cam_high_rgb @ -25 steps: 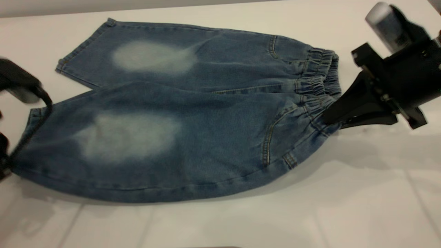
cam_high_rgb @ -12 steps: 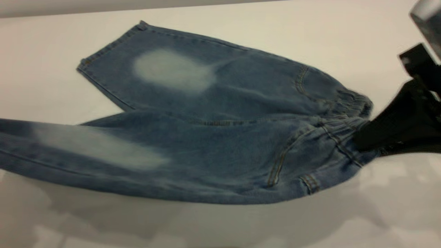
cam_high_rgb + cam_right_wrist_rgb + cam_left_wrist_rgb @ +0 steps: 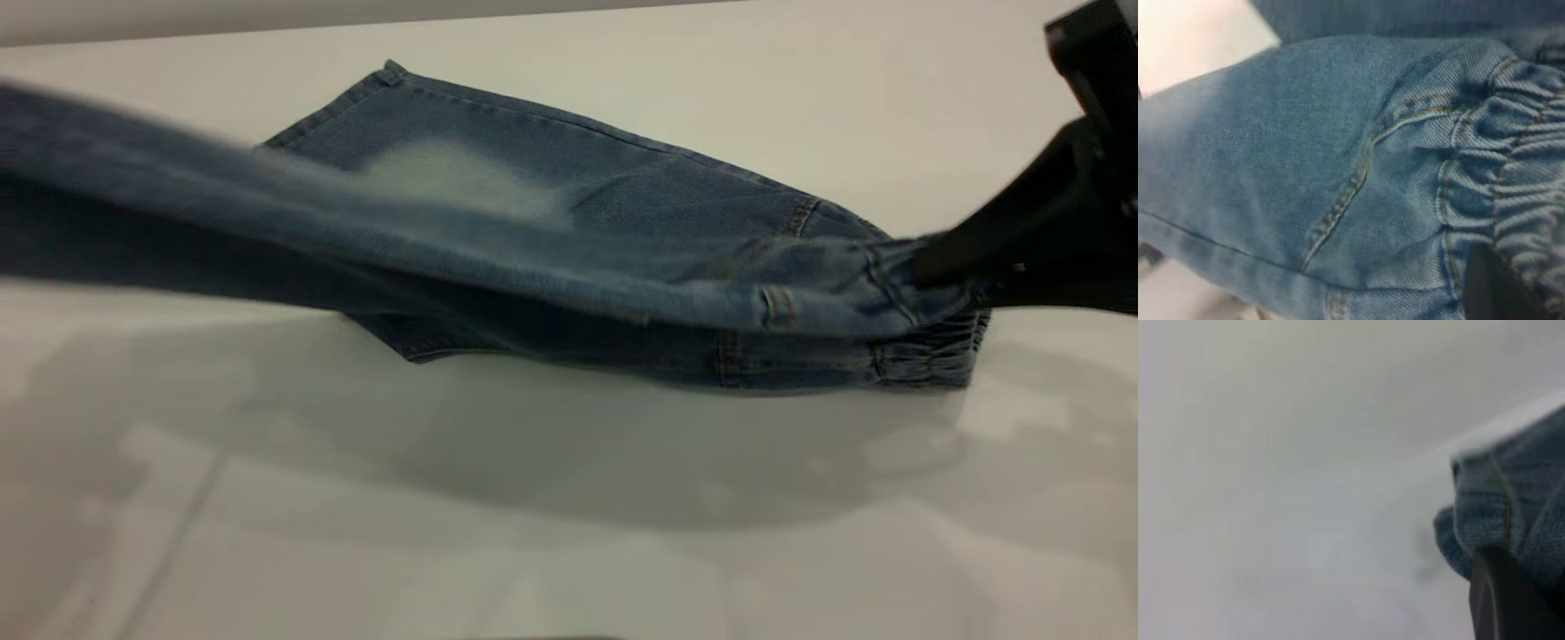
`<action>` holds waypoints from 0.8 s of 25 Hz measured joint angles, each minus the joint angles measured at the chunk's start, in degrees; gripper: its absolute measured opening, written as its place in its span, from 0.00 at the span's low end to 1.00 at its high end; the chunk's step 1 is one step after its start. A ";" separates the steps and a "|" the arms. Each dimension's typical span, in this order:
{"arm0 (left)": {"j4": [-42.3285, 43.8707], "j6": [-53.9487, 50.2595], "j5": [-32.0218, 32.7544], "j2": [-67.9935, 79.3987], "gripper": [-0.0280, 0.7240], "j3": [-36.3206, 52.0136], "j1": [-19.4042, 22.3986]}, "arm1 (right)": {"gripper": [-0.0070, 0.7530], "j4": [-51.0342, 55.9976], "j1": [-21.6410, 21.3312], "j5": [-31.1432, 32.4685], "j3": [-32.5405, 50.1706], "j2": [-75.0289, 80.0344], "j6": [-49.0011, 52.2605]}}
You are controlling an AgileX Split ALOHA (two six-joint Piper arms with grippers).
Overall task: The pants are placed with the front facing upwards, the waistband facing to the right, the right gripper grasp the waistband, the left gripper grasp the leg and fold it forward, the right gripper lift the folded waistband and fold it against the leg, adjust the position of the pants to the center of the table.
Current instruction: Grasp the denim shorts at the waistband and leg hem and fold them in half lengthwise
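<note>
The blue denim pants [image 3: 640, 196] are partly raised off the white table [image 3: 569, 533]. The far leg lies flat, while the near leg [image 3: 267, 222] hangs in the air, stretched leftward out of the exterior view. At the right, my right gripper [image 3: 929, 267] is shut on the ruched waistband [image 3: 925, 364] and holds its near corner up. The right wrist view shows the waistband [image 3: 1511, 173] and a dark finger [image 3: 1491, 287] on it. In the left wrist view my left gripper [image 3: 1501, 563] is shut on the leg's hem [image 3: 1511, 500]. The left gripper itself is out of the exterior view.
A broad shadow [image 3: 533, 444] falls on the table under the lifted leg. Bare tabletop surrounds the pants in front, behind and to the left, and the table's far edge [image 3: 356, 22] runs along the back.
The near leg has risen from the table and swung up toward the far leg. The waistband corner rose with my right gripper, and the pants slid slightly right.
</note>
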 joint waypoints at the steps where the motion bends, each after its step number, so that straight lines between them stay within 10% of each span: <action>1: 0.49 -0.53 -1.33 3.12 0.10 -1.48 0.00 | 0.07 1.83 0.00 -0.28 -0.37 1.01 0.05; 20: 2.22 -3.97 -11.41 43.73 0.10 -38.02 0.00 | 0.07 14.37 -0.07 -0.93 -13.34 17.21 16.18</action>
